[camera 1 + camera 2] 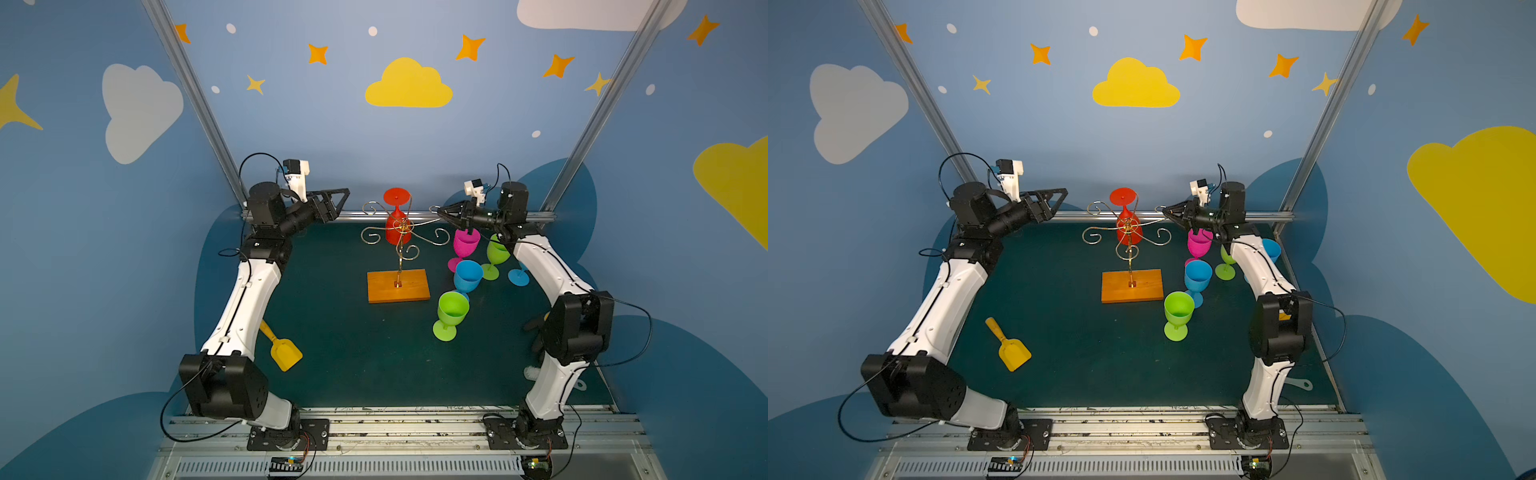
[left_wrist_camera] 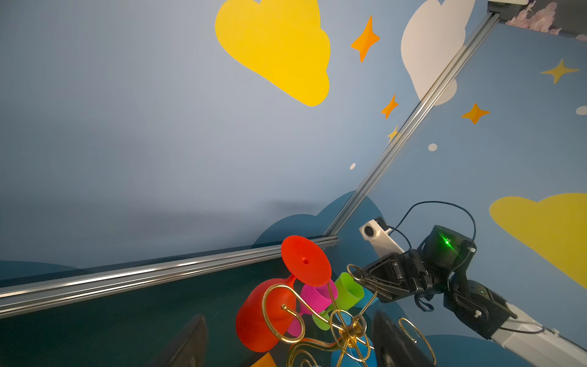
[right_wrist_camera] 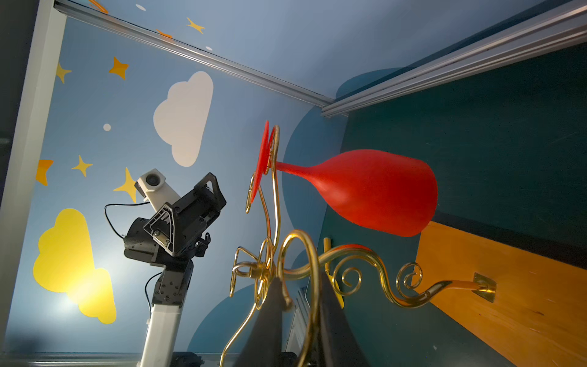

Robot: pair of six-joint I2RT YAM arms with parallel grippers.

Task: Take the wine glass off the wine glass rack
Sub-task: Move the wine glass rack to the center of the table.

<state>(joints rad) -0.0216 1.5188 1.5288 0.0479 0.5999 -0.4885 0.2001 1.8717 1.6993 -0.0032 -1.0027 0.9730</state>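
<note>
A red wine glass (image 1: 397,227) (image 1: 1128,232) hangs upside down on the gold wire wine glass rack (image 1: 398,286) (image 1: 1132,286), with its foot caught in a rear scroll arm. My right gripper (image 1: 439,212) (image 1: 1166,211) (image 3: 301,282) reaches in from the right and is shut on the curled end of the rack's right-hand scroll arm. The red glass (image 3: 374,190) hangs beyond it, untouched. My left gripper (image 1: 343,203) (image 1: 1061,201) (image 2: 290,346) is open, raised to the left of the rack and apart from it. In the left wrist view the glass (image 2: 263,314) and the rack's hub (image 2: 349,330) lie ahead of its jaws.
Several plastic glasses stand right of the rack under my right arm: one pink (image 1: 466,243), two blue (image 1: 468,274), two green (image 1: 496,249). A yellow scoop (image 1: 284,351) lies front left by my left arm. A metal rail (image 1: 361,215) runs along the back.
</note>
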